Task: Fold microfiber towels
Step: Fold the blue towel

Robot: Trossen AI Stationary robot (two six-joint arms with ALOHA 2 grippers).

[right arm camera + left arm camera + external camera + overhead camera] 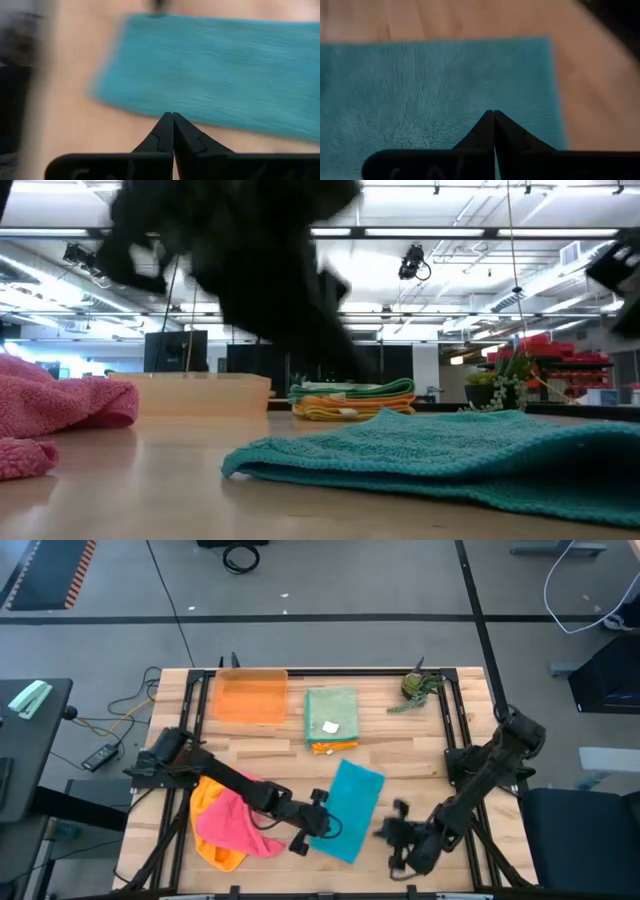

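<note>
Teal towel: I have the teal-blue towel (348, 810) lying folded into a long strip on the wooden table (420, 755), near the front edge, between my two arms.
Left gripper: my left gripper (493, 116) hangs over the strip's near end, fingers pressed tip to tip with nothing between them that I can see.
Right gripper: my right gripper (173, 117) waits just off the strip's other long side, clenched on nothing, apart from the cloth.
Handling: I judge it light, limp and quick to sag, so it will drape from any pinch; a short end or a corner looks the best hold, taking both layers together so the fold does not slide apart.
Texture: the left wrist view shows a fine brushed nap, grippy by my reckoning, not slick; the low view shows a soft, rounded fold edge.
Done pile: the folded stack (331, 720), sage green over orange and yellow, sits flat at the back centre, a white tag on top.
Waiting heap: a crumpled pink towel (235, 825) lies over an orange one (212, 845) under my left arm.
Tray: the rigid translucent orange tray (250, 696) stands at the back left, beside the stack.
</note>
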